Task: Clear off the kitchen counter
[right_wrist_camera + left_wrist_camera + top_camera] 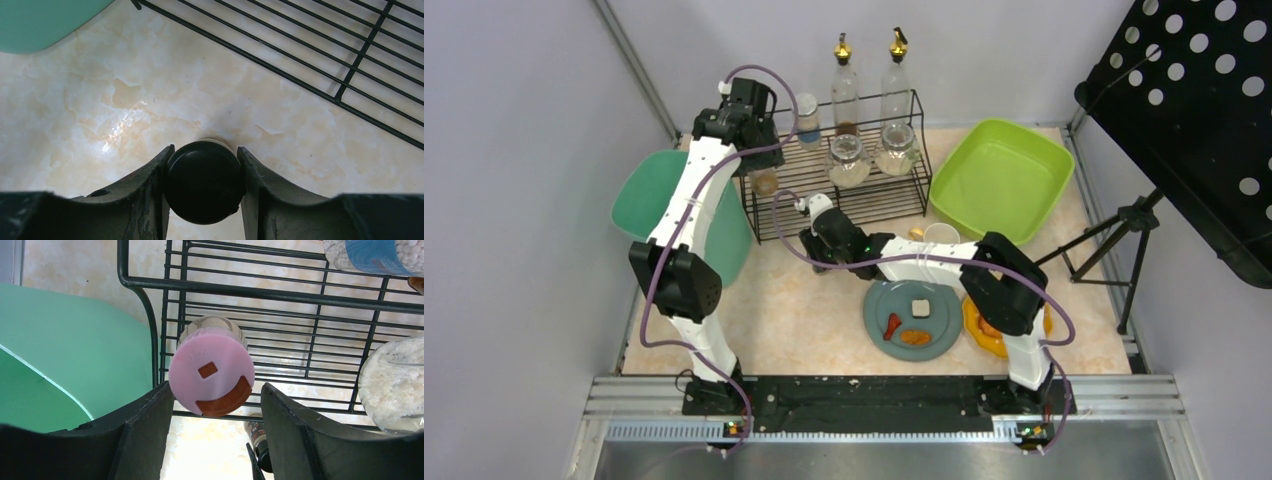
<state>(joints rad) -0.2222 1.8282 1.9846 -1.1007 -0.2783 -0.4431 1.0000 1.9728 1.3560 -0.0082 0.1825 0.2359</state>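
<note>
A: Open desk [794,310] front-left, a wide lane between teal bin [664,200] and plate [912,320].
B: Wire rack [834,195] bars hem the left tool [216,390] (jars [849,160] crowd its shelves); lime tub [1002,178] blocks back-right.

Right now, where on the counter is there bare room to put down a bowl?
The widest bare patch of the kitchen counter lies between the teal bin, the wire rack and the grey plate. Crowded: behind the plate, where the right gripper is shut on a black-capped bottle, near the white cup.
</note>
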